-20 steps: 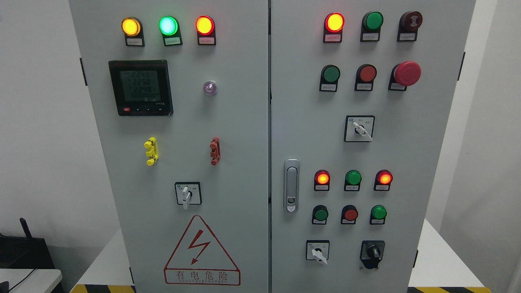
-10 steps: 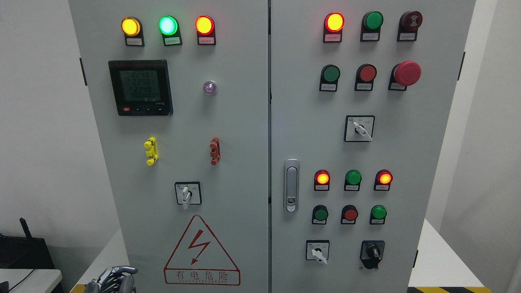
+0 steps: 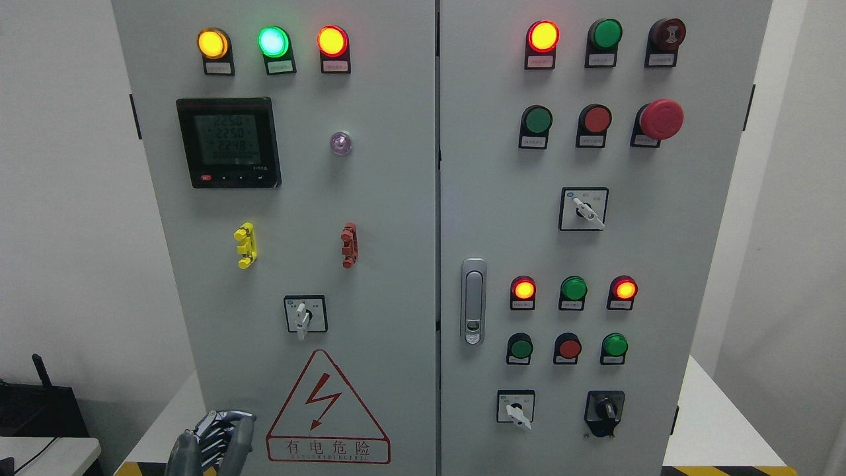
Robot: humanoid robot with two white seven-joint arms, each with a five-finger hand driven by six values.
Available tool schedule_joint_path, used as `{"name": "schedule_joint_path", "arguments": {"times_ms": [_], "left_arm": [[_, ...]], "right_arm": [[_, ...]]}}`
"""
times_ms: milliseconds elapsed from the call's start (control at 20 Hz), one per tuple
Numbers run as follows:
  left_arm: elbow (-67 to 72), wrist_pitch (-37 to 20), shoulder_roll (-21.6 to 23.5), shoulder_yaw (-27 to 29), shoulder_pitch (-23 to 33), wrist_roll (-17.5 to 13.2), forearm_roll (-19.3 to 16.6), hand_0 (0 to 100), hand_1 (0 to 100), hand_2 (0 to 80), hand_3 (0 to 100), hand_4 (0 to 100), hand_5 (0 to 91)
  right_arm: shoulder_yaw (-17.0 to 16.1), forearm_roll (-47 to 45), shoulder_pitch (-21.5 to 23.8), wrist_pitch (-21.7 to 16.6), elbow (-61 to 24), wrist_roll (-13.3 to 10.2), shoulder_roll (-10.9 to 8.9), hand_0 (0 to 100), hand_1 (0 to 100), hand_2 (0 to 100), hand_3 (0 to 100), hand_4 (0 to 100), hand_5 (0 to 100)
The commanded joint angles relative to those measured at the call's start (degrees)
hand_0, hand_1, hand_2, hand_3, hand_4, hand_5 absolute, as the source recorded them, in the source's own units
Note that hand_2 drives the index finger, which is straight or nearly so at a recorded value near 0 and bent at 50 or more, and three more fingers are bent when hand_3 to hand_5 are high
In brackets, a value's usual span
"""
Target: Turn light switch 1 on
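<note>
Grey cabinet (image 3: 396, 198), two doors, lit lamps along top. Left hand (image 3: 215, 439) at bottom edge, low against left door, just left of warning triangle (image 3: 327, 413). Fingers (image 3: 228, 430) loosely curled, holding nothing. Knob switch (image 3: 304, 315) on left door above triangle, lever pointing down, well above hand. Red lamp (image 3: 332, 41) and green lamp (image 3: 273, 41) glowing.

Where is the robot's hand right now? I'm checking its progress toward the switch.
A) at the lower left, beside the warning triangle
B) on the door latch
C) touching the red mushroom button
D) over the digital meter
A: the left hand shows at the bottom edge, left of the warning triangle.
</note>
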Motion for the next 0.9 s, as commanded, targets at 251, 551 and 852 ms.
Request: {"name": "schedule_joint_path", "arguments": {"times_ms": [251,551,852], "left_arm": [[-3.8,6.39,-0.27,-11.22,-1.85,9.39,-0.12,4,34,48.6,83,90,81.8],[-3.97,10.25,-0.54,-11.31,-3.78,13.7,0.14,5,35,49.4,83,91,82.3],[-3.98,14.04,-0.62,-12.01,-5.89,16.17,0.14,7,45,50.5,85,92,84.2]], "right_arm": [[0.97,-1.41,0.0,0.01,0.0,-0.27,-0.04,12,39,0,0,0,0],[0.97,-1.41,0.0,0.01,0.0,-0.27,-0.04,12,39,0,0,0,0],[0.97,-1.41,0.0,0.01,0.0,-0.27,-0.04,12,39,0,0,0,0]]}}
